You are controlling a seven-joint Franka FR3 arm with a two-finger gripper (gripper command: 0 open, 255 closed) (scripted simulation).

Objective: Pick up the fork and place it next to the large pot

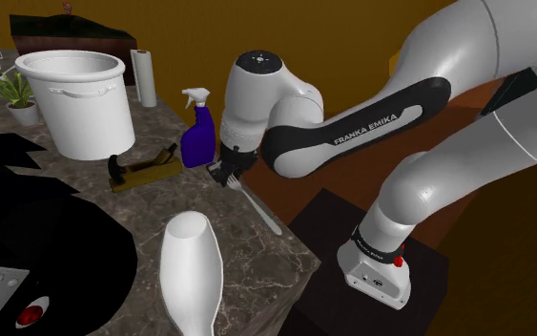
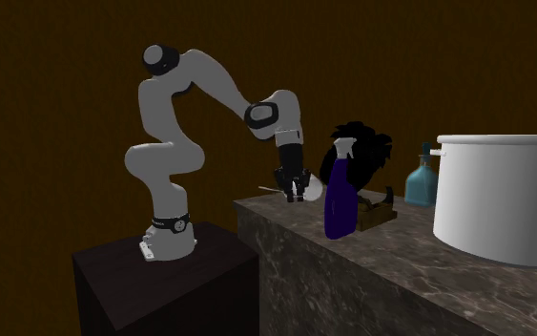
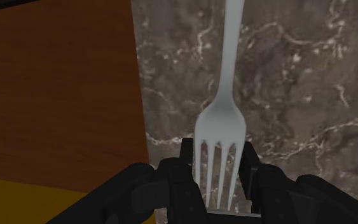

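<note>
- The gripper (image 3: 219, 159) is seen narrowed to a small gap, both black fingers (image 3: 187, 153) pressed against the sides of the fork (image 3: 220, 121) head.
- The fork is clasped at the tines; its handle is pointed straight away from the gripper, over the marble counter (image 3: 298, 95).
- Whether the fork is clear of the counter or resting on it cannot be told.
- In the shoulder view the gripper (image 1: 226, 175) is pointed down at the counter (image 1: 247, 250), with the fork (image 1: 261, 212) handle stuck out from under it toward the counter edge.
- A blue spray bottle (image 1: 197, 138) is stood upright just beside the gripper.
- The large white pot (image 1: 75, 105) is found well apart from the gripper, beyond the spray bottle.
- A white vase (image 1: 190, 272) is laid on its side near the gripper, on the side away from the pot.
- In the second exterior view the gripper (image 2: 295, 188) is placed near the counter's end, with the spray bottle (image 2: 338, 205) between it and the pot (image 2: 500, 196).
</note>
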